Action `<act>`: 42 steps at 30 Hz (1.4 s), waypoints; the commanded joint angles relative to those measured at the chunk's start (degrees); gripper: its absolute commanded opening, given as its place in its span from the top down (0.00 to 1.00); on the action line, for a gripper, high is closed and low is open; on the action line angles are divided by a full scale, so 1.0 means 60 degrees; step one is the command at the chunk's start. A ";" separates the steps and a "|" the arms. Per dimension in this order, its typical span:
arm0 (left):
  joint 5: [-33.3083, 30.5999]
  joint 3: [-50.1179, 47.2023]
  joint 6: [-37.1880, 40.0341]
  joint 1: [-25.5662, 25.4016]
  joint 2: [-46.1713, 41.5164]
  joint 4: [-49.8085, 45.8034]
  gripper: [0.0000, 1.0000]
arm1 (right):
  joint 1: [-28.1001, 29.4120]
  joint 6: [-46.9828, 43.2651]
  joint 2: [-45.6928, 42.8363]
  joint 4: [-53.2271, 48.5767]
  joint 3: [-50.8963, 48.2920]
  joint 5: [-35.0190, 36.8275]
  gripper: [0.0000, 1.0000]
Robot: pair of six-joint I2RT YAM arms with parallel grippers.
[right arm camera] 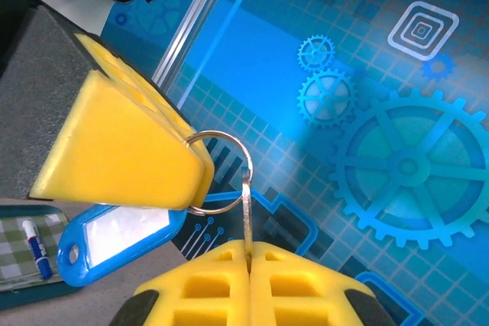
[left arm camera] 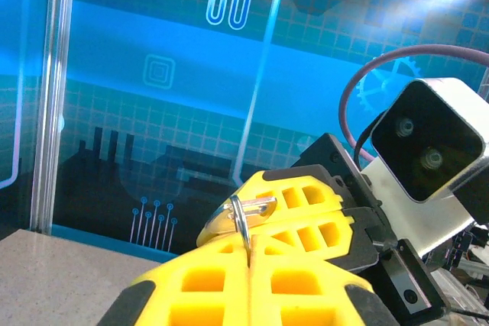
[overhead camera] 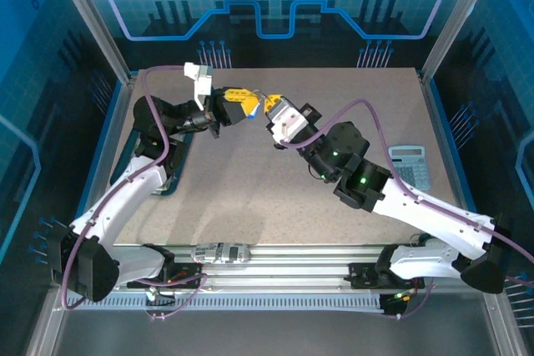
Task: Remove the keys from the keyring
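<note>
Keyring [right arm camera: 218,134] pinched aloft by left hand [overhead camera: 250,112], right hand [overhead camera: 269,107].

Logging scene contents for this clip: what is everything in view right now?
keyring: one, silver, pinched in the left gripper
key: one, thin silver, on the keyring, pinched in the right gripper
key tag: one, blue, just under the left gripper
pen: one, blue and white, in the tray
tray: one, checked lining, table's left side
calculator: one, grey, table's right side
table: one, speckled grey
left gripper: one, yellow, shut
right gripper: one, yellow, shut
</note>
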 commanded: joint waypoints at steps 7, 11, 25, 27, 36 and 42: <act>-0.0365 0.0109 0.2816 -0.0004 -0.0685 -0.2121 1.00 | 0.0139 0.0794 -0.1392 -0.0490 -0.0821 -0.2803 0.53; -0.0293 0.0320 0.3683 0.0005 -0.0673 -0.2598 1.00 | -0.1009 0.2527 -0.1803 -0.1309 -0.0933 -0.4279 0.47; 0.0784 0.0662 0.2317 0.0011 -0.0199 -0.0964 1.00 | -0.5146 1.0495 0.0525 0.2708 -0.0113 -1.3655 0.27; 0.0843 0.0650 0.2245 -0.0003 -0.0181 -0.0854 1.00 | -0.5113 1.1397 0.0935 0.3808 -0.0031 -1.3974 0.26; 0.0872 0.0457 0.2007 -0.0047 -0.0196 -0.0310 1.00 | -0.4610 1.3322 0.2359 0.5633 0.0655 -1.4291 0.27; 0.0902 0.0399 0.1823 -0.0091 -0.0170 -0.0026 1.00 | -0.4299 1.3270 0.2716 0.5459 0.0963 -1.4266 0.29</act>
